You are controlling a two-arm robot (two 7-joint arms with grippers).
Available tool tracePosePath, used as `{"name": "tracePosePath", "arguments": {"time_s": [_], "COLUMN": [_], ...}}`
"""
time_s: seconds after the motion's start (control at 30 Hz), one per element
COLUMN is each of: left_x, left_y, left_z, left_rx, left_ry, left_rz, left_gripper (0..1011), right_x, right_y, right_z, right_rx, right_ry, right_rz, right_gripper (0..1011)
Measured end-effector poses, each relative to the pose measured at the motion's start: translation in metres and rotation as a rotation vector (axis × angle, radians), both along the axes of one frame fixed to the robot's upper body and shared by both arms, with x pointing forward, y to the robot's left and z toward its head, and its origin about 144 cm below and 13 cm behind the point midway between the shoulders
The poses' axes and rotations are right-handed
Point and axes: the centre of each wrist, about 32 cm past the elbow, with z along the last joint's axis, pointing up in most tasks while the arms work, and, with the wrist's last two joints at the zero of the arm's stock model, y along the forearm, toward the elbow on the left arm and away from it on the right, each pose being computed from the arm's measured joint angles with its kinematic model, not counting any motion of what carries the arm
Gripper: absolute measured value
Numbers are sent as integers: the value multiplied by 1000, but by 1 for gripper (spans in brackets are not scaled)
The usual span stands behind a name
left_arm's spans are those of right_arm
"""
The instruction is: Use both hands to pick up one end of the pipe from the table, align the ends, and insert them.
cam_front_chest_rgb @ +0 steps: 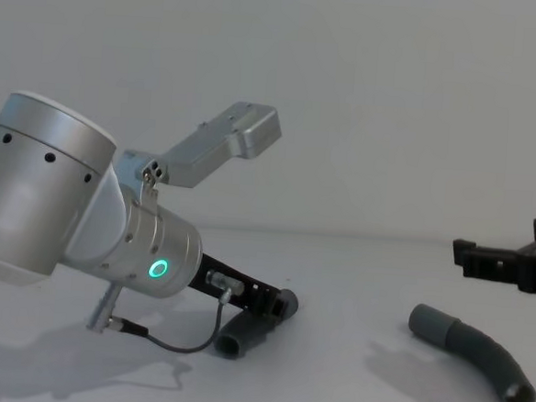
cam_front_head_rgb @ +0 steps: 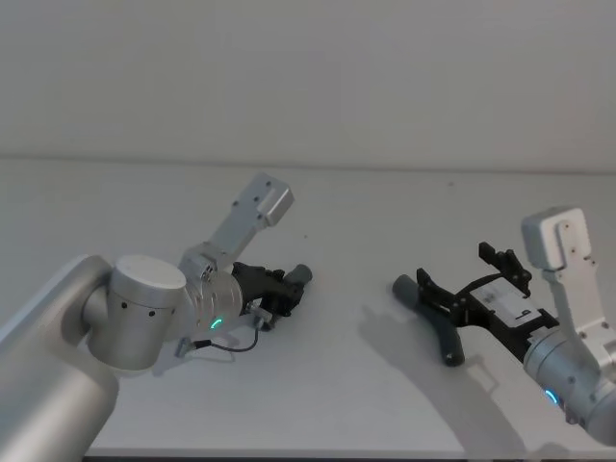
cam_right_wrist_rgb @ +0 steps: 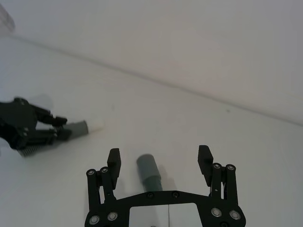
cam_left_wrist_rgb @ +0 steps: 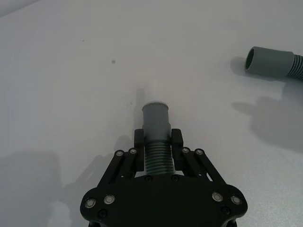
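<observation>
Clamping short piece (cam_left_wrist_rgb: pixel 156 120), left end effector (cam_left_wrist_rgb: pixel 158 137); right end effector (cam_right_wrist_rgb: pixel 159 155) wide above long piece (cam_right_wrist_rgb: pixel 148 169).

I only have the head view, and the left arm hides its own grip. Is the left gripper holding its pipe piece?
Observer: Yes. The left gripper is shut on the short piece, on its ribbed section.
Operator: Is the grey cuff free?
Observer: The grey cuff sticks out ahead of the gripper.
Operator: And the right side?
Observer: The right gripper is open and hangs above the long piece, jaws either side of the cuff, not touching.
</observation>
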Motion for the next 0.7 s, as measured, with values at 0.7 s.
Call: {"name": "tracePosePath", "arguments": {"time_s": [0.7], "left_x": [0], "left_y": [0], "left_z": [0], "left_rx": [0], "left_ry": [0], "left_rz": [0], "left_gripper": [323], "right_x": [23], "right_y": [-8], "right_z": [18], "right_rx": [-155], "right_ry": [173], "right_rz": [15], "right_gripper": [1001]}}
